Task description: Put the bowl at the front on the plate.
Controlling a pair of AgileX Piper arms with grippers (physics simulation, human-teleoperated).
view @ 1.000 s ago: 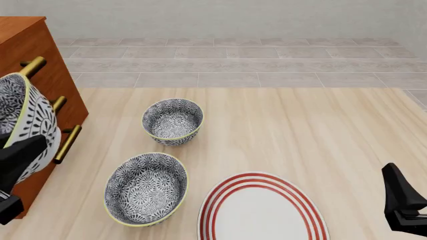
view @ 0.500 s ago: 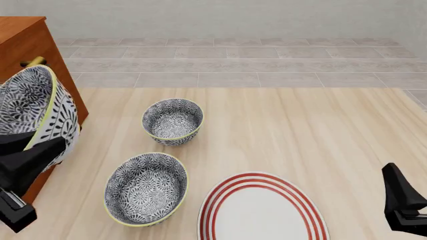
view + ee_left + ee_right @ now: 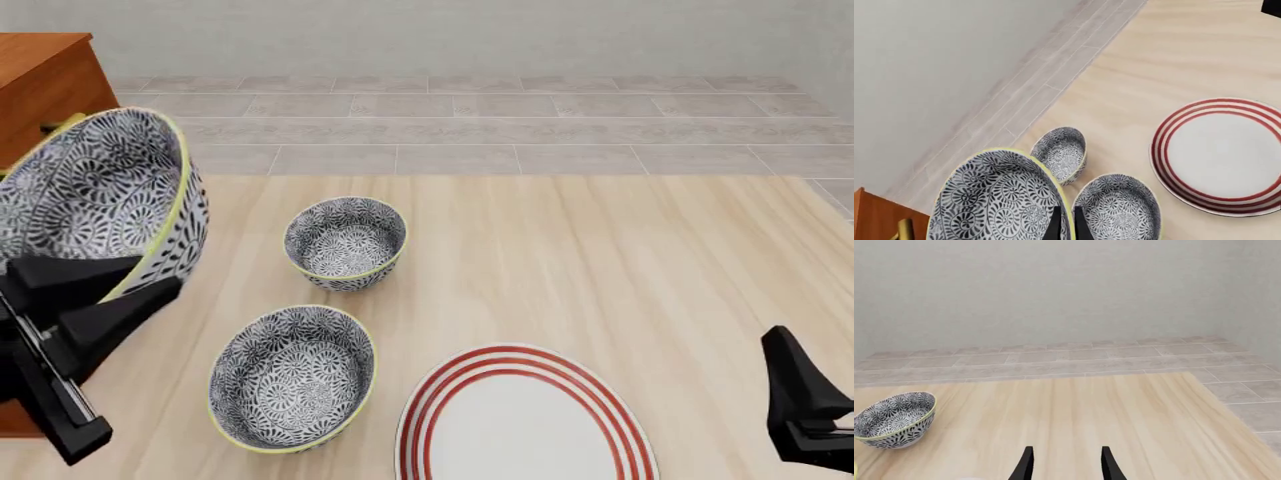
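Note:
My left gripper (image 3: 114, 288) is shut on the rim of the bowl (image 3: 94, 190), white with a dark floral pattern and a yellow-green rim. It holds the bowl in the air at the table's left side, tilted, with the opening facing the front camera. In the left wrist view the fingertips of that gripper (image 3: 1066, 222) pinch the wall of the bowl (image 3: 994, 200). The red-ringed white plate (image 3: 527, 425) lies flat at the front centre and has nothing on it; the left wrist view shows the plate (image 3: 1224, 150) too. My right gripper (image 3: 1064, 462) is open with nothing between its fingers, low at the front right (image 3: 801, 405).
Two look-alike bowls stand on the table: a front one (image 3: 294, 378) just left of the plate and a smaller-looking one (image 3: 344, 240) behind it. A wooden cabinet (image 3: 47, 75) with brass handles stands at the far left. Tiled floor lies beyond the table's far edge.
My left gripper has carried the bowl rightwards, away from the cabinet and out over the table's left side. The right arm and the other bowls have not moved.

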